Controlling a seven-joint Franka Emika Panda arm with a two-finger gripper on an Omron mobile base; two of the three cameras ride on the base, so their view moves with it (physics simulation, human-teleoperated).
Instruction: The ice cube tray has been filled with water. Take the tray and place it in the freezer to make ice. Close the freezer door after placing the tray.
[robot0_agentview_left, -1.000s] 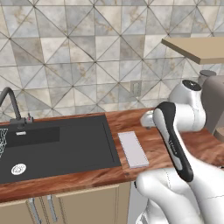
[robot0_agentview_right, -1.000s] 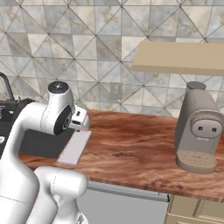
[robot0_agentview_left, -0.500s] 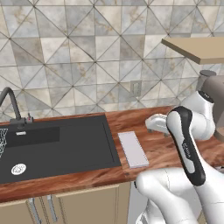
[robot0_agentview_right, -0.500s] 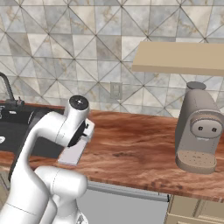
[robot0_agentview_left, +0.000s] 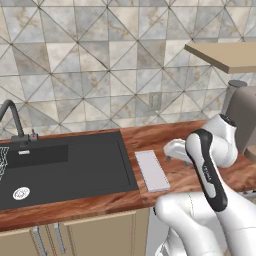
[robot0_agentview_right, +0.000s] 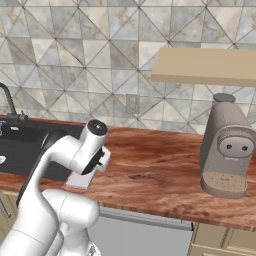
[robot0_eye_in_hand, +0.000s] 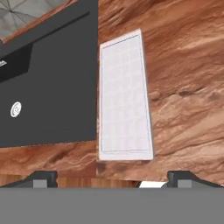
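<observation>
The ice cube tray (robot0_agentview_left: 152, 171) is a thin pale rectangular slab with a faint grid of cells. It lies flat on the wooden counter just right of the black sink (robot0_agentview_left: 65, 165). My gripper (robot0_eye_in_hand: 113, 178) hangs open above the counter just right of the tray, with nothing between its fingers, and the whole tray (robot0_eye_in_hand: 124, 98) lies ahead of it. In the right base view my forearm covers most of the tray (robot0_agentview_right: 79, 181). The freezer and the freezer door are out of view.
A dark faucet (robot0_agentview_left: 12, 120) stands at the sink's back left. A grey coffee machine (robot0_agentview_right: 227, 150) sits on the counter to the right, under a tan shelf (robot0_agentview_right: 205, 65). Bare wooden counter (robot0_agentview_right: 155, 170) lies between the tray and the machine.
The arm has swung right and bent lower, bringing the hand down over the counter just right of the tray. The tray has not moved and the jaws stay open.
</observation>
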